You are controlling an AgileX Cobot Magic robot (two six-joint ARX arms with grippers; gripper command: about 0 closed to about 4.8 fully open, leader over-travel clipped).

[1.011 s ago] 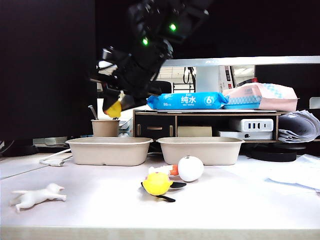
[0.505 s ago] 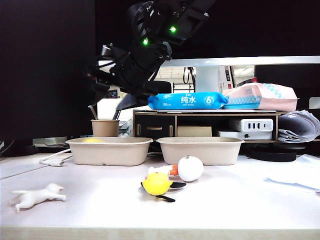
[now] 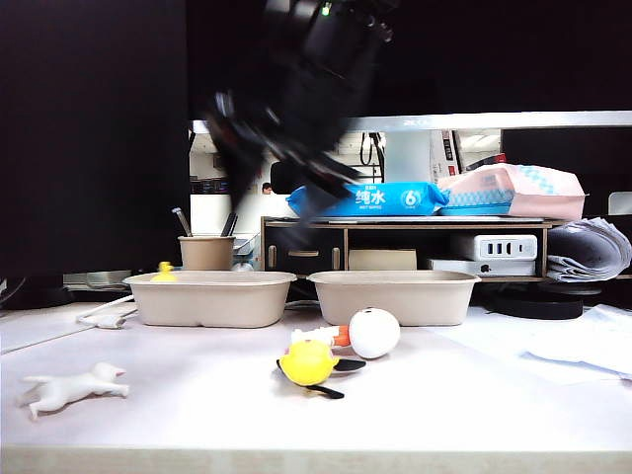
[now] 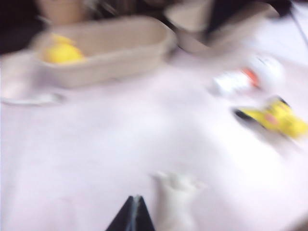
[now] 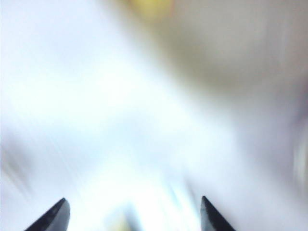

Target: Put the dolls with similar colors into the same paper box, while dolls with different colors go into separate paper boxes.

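I'm looking across a pale bench (image 3: 474, 395) with a dark wall behind on the left and a cluttered shelf (image 3: 405, 247) at the back. Two paper boxes sit side by side along the rear of the bench with a narrow gap between them: the left paper box (image 3: 212, 297) holds the yellow duck (image 3: 164, 271), whose head just tops the rim at the far left end, and the right paper box (image 3: 393, 295) shows nothing above its rim. A pen cup (image 3: 206, 252) stands just behind the left one.

In front of the boxes, near the middle, the white ball-headed figure (image 3: 367, 334) lies on its side, and the yellow Pikachu toy rests just in front of it, touching or nearly so. The white four-legged animal (image 3: 69, 387) lies well apart at the front left, close to the bench's near edge. Wide bare bench runs between it and the Pikachu toy, and again to the right of the figure.

My right hand (image 5: 134, 214) hangs blurred high above the left box, its fingers well apart and empty. My left hand (image 4: 133, 217) shows only a dark tip above the white animal (image 4: 175, 202); its fingers are together
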